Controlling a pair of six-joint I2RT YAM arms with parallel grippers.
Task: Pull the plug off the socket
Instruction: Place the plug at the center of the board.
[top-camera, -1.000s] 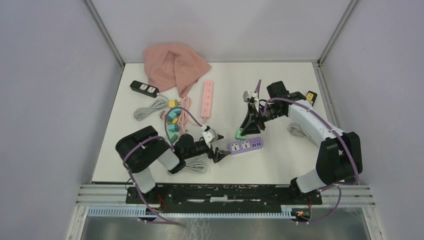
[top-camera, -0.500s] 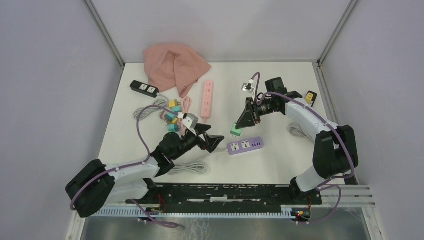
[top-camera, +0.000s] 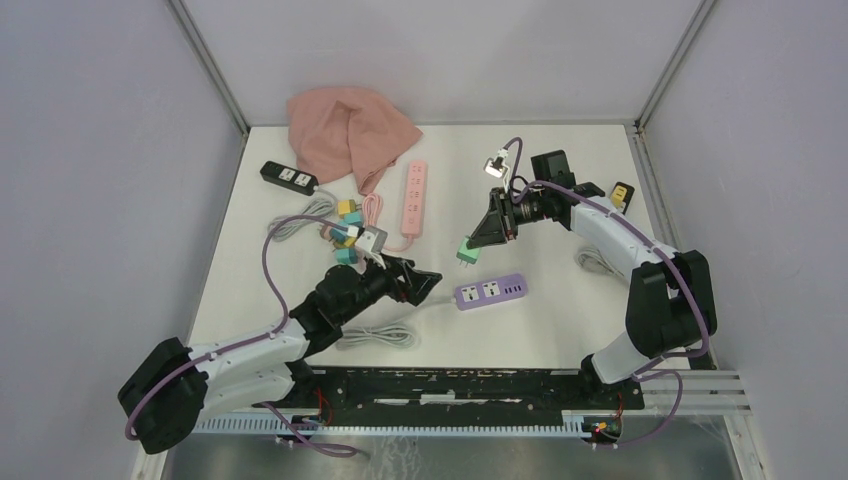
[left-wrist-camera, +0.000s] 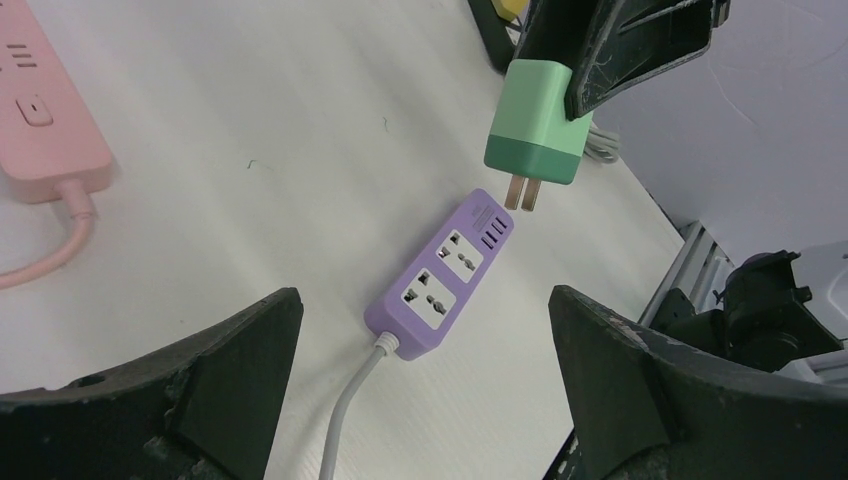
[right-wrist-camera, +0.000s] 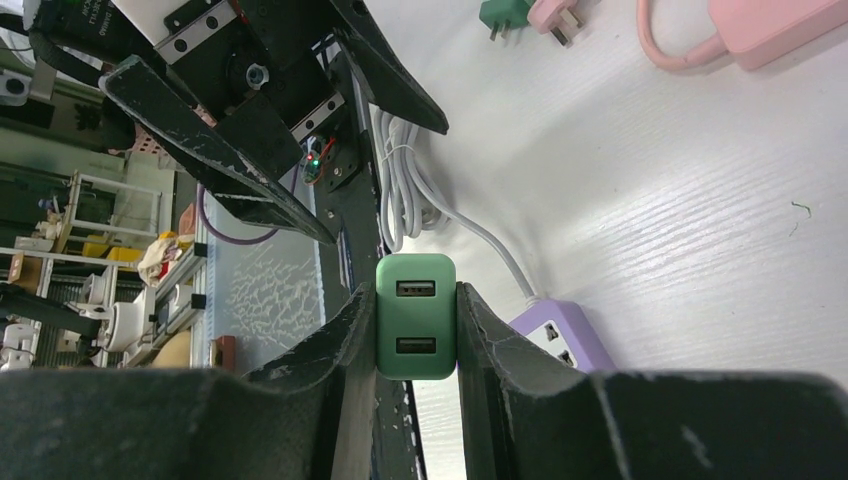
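Note:
The green plug (top-camera: 466, 250), a USB charger with two bare prongs, hangs in the air above the purple socket strip (top-camera: 490, 291), clear of it. My right gripper (top-camera: 478, 236) is shut on the plug; in the right wrist view the plug (right-wrist-camera: 416, 316) sits squeezed between both fingers, with the strip (right-wrist-camera: 560, 333) below. In the left wrist view the plug (left-wrist-camera: 535, 122) hangs above the strip (left-wrist-camera: 440, 276). My left gripper (top-camera: 425, 279) is open and empty, just left of the strip, with its white cable (left-wrist-camera: 345, 410) running between the fingers.
A pink power strip (top-camera: 413, 195), a black socket block (top-camera: 288, 177) and a pink cloth (top-camera: 348, 133) lie at the back. Coloured plugs (top-camera: 345, 235) and coiled cables (top-camera: 380, 336) lie at the left. A yellow-and-black item (top-camera: 622, 194) sits at the right edge.
My right gripper has kept hold of the green plug above the purple strip. My left gripper has risen away from the strip, open.

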